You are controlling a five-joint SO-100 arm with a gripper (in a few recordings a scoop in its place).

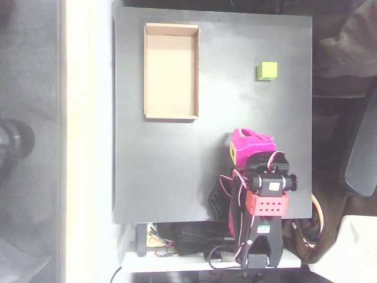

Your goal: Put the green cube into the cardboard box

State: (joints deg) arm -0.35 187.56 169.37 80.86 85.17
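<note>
Gripper point(238, 150): magenta, held out over the bench in front of the arm's base, right of centre in the overhead view; it grasps nothing, and whether its jaws are parted or closed I cannot tell from this angle.
Arm: black and red links stacked at the near edge, with wires trailing off behind.
Bench point(165, 171): dark matte top, bare between the arm and the two task things.
Green cube point(267, 71): small lime block standing alone on the far right, well apart from the gripper and well apart from the box.
Cardboard box point(171, 71): shallow tan tray at the far left, long side running near to far, open top up.
Box contents: nothing inside; its floor shows bare.
Step in hand: by my reading, the reach to the cube, already under way.
Doing it well: extend far and slightly right, part the jaws wider than the cube, come down square to two opposite faces, and close near its middle so it does not twist out.
After the grasp: lift clear of the low wall before carrying left.
</note>
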